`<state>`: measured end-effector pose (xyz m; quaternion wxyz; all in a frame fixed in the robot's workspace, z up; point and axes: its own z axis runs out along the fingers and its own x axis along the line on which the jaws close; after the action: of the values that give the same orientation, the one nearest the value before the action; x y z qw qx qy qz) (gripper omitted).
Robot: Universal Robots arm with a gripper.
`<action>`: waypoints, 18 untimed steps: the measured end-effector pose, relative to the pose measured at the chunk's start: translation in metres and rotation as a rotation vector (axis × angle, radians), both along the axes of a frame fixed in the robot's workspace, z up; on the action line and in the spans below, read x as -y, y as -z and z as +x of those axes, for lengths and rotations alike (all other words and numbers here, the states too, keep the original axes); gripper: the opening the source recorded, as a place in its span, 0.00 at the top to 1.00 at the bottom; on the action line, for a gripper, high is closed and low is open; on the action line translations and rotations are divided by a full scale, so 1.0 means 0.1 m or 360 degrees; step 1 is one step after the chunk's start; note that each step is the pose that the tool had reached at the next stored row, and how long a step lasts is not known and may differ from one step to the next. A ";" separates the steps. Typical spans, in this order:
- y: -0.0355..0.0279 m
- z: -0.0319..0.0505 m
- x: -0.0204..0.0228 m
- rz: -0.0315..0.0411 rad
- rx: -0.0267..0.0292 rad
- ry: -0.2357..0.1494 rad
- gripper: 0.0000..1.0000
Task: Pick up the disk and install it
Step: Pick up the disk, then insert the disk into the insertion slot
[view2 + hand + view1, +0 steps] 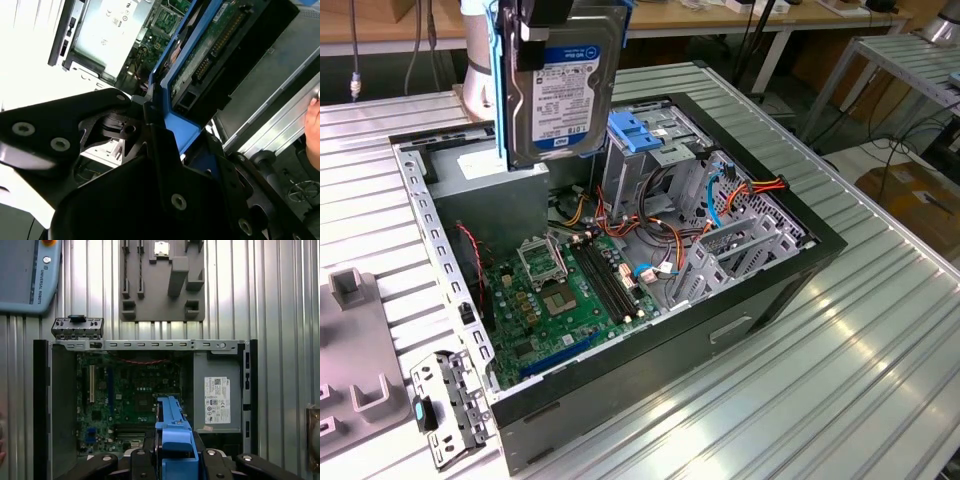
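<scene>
The gripper (175,460) has its fingers clamped on the blue carrier rail of the hard disk (560,90). The disk hangs on edge above the open computer case (820,250), over the case's motherboard. Gripped by one rail, the disk may tilt, strike the case's drive cage (665,155) or snag the orange cables (765,184) inside.

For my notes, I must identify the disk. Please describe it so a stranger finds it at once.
Find the open computer case on the metal table. Above it the disk hangs upright. Unlike the bare blue bracket nearby, it holds a labelled metal drive.
</scene>
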<state>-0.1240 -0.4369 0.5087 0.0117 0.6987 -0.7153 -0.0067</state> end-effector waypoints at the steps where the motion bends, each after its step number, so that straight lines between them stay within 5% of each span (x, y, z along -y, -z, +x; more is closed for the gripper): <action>1: 0.001 0.000 0.004 0.0000 0.00001 0.0000 0.63; 18: 0.000 0.000 0.085 0.0000 0.00000 0.0000 0.63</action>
<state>-0.1240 -0.4454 0.5087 0.0117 0.6986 -0.7153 -0.0067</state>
